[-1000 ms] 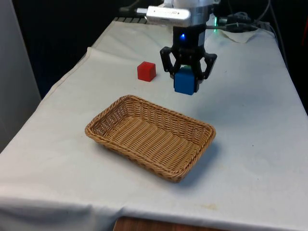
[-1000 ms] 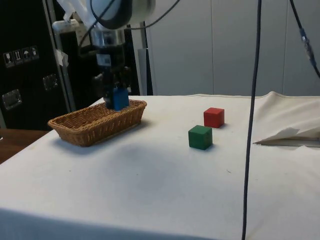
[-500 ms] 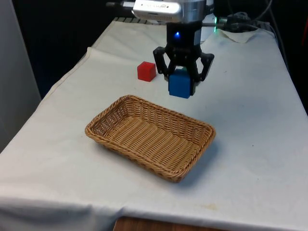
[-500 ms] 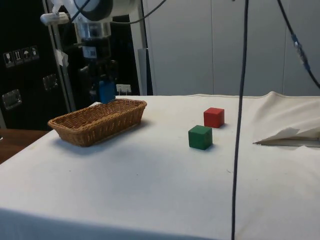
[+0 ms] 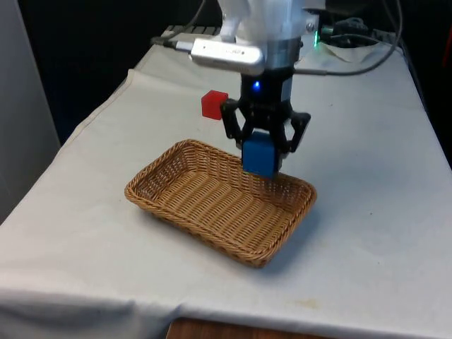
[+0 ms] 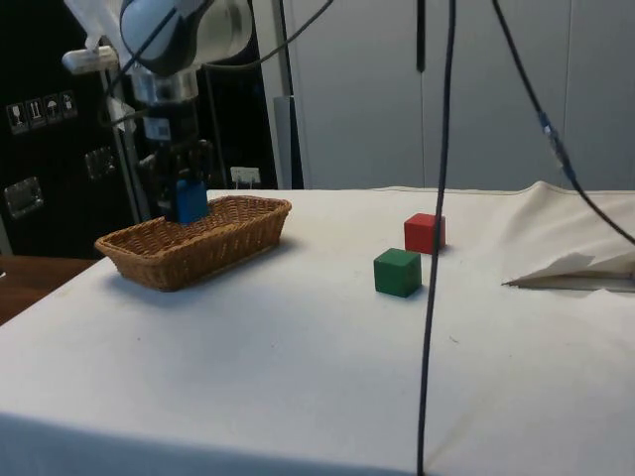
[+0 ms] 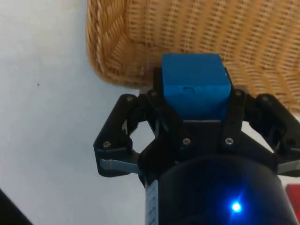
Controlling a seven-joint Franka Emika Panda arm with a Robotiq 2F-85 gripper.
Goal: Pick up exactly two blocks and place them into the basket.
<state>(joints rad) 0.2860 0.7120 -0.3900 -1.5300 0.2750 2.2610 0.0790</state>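
Holding a blue block (image 5: 259, 155), our gripper (image 5: 260, 150) hangs over the wicker basket's (image 5: 180, 210) far rim; red block (image 5: 213, 104) and green block (image 6: 398, 272) sit beyond.

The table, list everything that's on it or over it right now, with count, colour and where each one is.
basket: one, tan wicker, near the middle of the white cloth, nothing lying in it.
blue block: one, blue, held in the air above the basket's far rim.
red block: one, red, on the cloth beyond the basket, apart from it.
green block: one, green, on the cloth beside the red block, not touching it.
folded cloth: one, white, at the table's far end by the robot.
cables: dark, hanging in front of the side view.
pincer: one, black, shut on the blue block, over the basket's edge.
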